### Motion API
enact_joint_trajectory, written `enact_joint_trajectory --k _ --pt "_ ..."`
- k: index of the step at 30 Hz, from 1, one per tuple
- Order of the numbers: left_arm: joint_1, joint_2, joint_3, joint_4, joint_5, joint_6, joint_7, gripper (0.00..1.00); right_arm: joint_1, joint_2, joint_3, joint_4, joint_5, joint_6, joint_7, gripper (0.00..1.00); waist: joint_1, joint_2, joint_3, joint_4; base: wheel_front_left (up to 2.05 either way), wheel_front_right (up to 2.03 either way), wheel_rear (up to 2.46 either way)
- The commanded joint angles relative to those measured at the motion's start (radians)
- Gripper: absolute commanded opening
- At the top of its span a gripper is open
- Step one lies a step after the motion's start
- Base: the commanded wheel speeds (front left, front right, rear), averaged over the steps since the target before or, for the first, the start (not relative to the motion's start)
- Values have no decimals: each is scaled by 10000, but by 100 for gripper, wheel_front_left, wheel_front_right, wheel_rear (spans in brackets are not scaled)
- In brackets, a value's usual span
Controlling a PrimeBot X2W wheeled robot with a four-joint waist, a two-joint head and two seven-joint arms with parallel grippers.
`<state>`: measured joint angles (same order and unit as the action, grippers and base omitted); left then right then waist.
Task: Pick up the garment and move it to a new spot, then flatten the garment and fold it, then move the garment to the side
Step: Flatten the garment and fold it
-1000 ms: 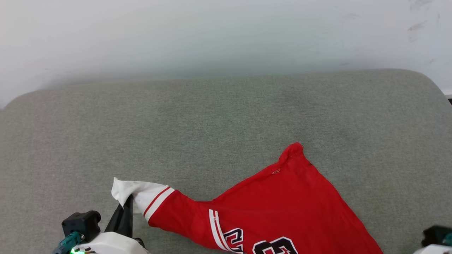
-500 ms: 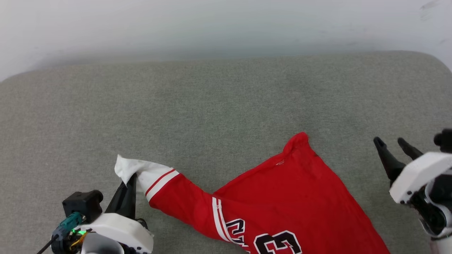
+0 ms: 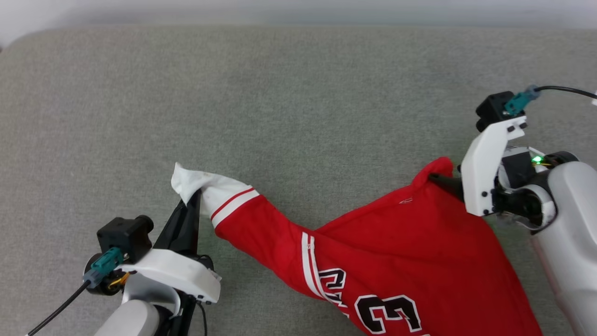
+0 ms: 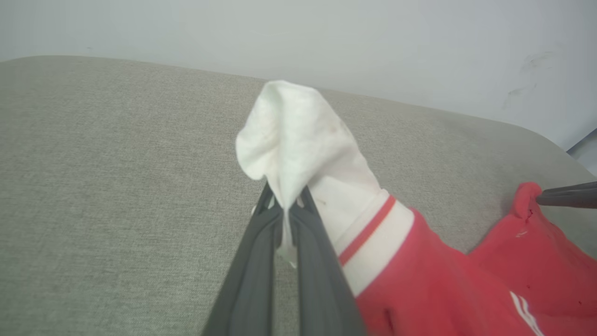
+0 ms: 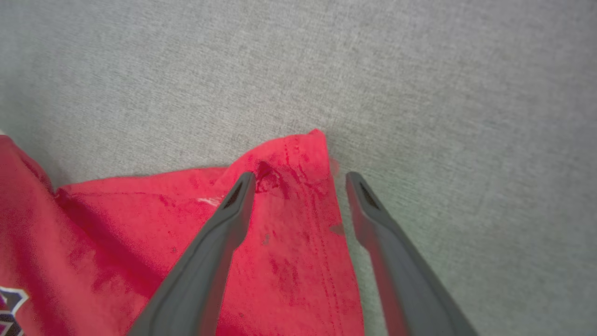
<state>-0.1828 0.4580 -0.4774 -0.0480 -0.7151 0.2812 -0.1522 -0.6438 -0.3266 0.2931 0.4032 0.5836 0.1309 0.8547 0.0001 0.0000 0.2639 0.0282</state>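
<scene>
Grey woven upholstery (image 3: 298,93) runs under everything, with a pale wall (image 4: 326,37) behind it; the garment (image 3: 401,247) lies on it with the red body spread out and the black print (image 3: 373,312) face up. The left gripper (image 4: 284,207) is pinched tight on the tip of the white sleeve (image 4: 303,140); the cloth bunches up past its fingertips and the rest of the sleeve trails off to its right, which looks like a hold meant to anchor that end and pull it taut. The right gripper (image 5: 301,179) is spread apart with nothing in it; it sits right at the red corner (image 5: 298,149), one finger (image 5: 219,233) lying over the fabric and the other just past the edge over bare cushion, so the corner's peak sits between them. It seems lined up that way so closing would trap the hem; with both ends held, the shirt could be lifted or stretched flat. Probably early in the job, since nothing is folded yet.
</scene>
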Motion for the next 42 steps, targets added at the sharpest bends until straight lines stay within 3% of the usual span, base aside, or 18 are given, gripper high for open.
enact_joint_trajectory --k 1,8,11,15,24,33,42 --pt "-283 -101 -75 39 102 -60 11 0 -461 55 431 544 131 -3 134 100 -1 0 384 233 0 0 0" --pt "-562 -289 -228 244 151 -164 -58 0 -705 192 1637 2254 557 -3 653 100 -1 0 552 425 0 0 0" --pt "-599 -353 -274 370 102 -233 -104 0 -632 195 2133 2780 807 -2 788 0 -1 0 509 456 0 0 0" --pt "-490 -332 -257 505 8 -248 -117 0 -1027 89 2453 2823 1014 -2 141 0 -1 0 270 384 0 0 0" --pt "-1519 507 -12 616 384 -553 108 0 -2231 -415 2256 2654 689 -3 -2315 0 -1 0 -901 -51 0 0 0" --pt "-4765 786 52 1863 682 -1585 815 0 -3571 -177 1297 3106 -302 -3 -3928 0 -1 0 -1424 -514 0 0 0" --pt "-9229 709 188 4222 1176 -2715 993 0 -6131 -96 -11 3210 -1513 -5 -5263 0 -1 0 130 -808 0 0 0"
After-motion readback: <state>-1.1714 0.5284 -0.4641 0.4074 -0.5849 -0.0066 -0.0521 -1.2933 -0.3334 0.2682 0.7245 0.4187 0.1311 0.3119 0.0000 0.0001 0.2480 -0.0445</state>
